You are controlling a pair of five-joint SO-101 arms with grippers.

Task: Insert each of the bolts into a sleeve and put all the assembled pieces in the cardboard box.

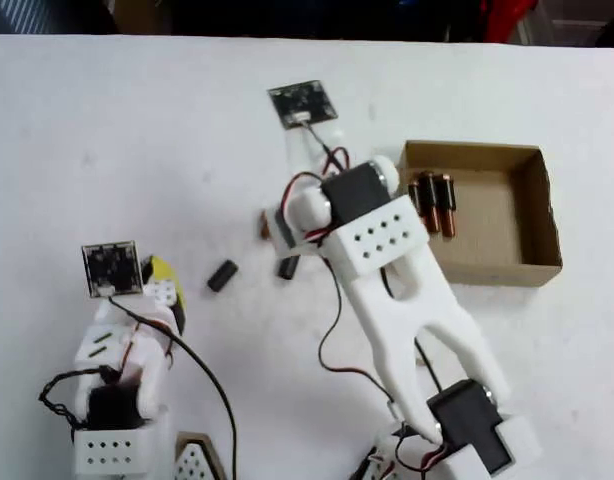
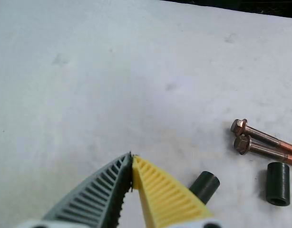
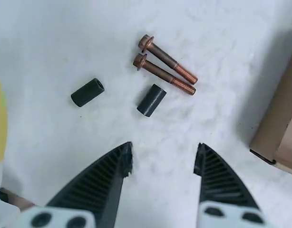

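On table (image 3: 51,38): two bolts (image 3: 166,75), two sleeves (image 3: 151,100) loose; assembled pieces (image 1: 434,203) in box (image 1: 497,268).
Right gripper (image 3: 163,154) spread over the loose parts; left gripper (image 2: 131,164) pinched together, empty.

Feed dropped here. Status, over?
Left tool shut, empty. Right tool open by two loose bolts, two loose sleeves. Some pieces already in cardboard box. Nothing in the way.

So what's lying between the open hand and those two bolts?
A black sleeve lies between the right hand and the two bolts, as the right wrist view shows. The other sleeve is off to one side.
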